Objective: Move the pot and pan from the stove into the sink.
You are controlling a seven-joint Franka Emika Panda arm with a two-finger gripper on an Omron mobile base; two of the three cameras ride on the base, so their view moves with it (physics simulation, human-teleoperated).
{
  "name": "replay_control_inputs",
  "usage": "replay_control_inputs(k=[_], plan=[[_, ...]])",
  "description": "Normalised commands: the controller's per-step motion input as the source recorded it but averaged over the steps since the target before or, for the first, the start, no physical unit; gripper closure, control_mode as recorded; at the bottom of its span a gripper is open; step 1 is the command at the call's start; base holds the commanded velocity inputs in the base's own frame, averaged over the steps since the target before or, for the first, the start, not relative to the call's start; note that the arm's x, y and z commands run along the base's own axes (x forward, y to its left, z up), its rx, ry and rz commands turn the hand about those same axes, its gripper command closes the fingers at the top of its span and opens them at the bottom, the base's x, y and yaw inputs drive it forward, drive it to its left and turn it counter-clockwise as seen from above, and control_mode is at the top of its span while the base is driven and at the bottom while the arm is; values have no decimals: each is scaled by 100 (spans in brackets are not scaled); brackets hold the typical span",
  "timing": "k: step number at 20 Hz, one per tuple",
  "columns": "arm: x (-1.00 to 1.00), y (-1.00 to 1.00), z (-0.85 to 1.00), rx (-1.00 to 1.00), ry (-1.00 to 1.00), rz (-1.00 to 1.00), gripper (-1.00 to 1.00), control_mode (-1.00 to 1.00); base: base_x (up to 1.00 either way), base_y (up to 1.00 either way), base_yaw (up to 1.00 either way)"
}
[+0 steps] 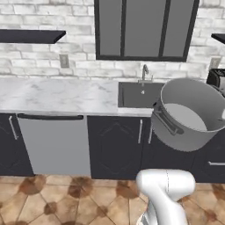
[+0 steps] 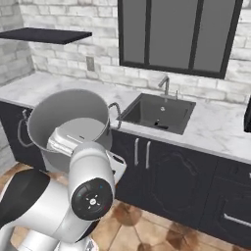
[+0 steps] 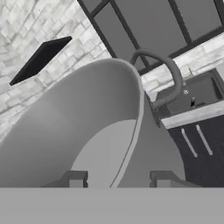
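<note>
In front of the dark cabinets, short of the sink [image 2: 158, 113], the pot [image 1: 193, 115] hangs tilted in the air, the fingers [image 3: 162, 178] clamped astride its rim wall for the carry over the counter [image 1: 57, 94].

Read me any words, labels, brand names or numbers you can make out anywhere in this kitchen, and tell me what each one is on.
None: no readable text in any view.
The pot has a plain steel wall, no brand mark.
The sink and faucet carry no lettering.
The wall outlet is blank.
The round cap on the robot's arm shows small marks, too small to read.
</note>
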Motion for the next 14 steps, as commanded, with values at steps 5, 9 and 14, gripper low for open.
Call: replay_control_inputs(k=[5, 9, 14], plan=[[0, 0, 0, 0, 0, 0, 100, 100, 88, 0, -10], [0, 0, 0, 0, 0, 0, 100, 100, 91, 0, -11], [0, 0, 0, 0, 0, 0, 100, 100, 81, 5, -10]])
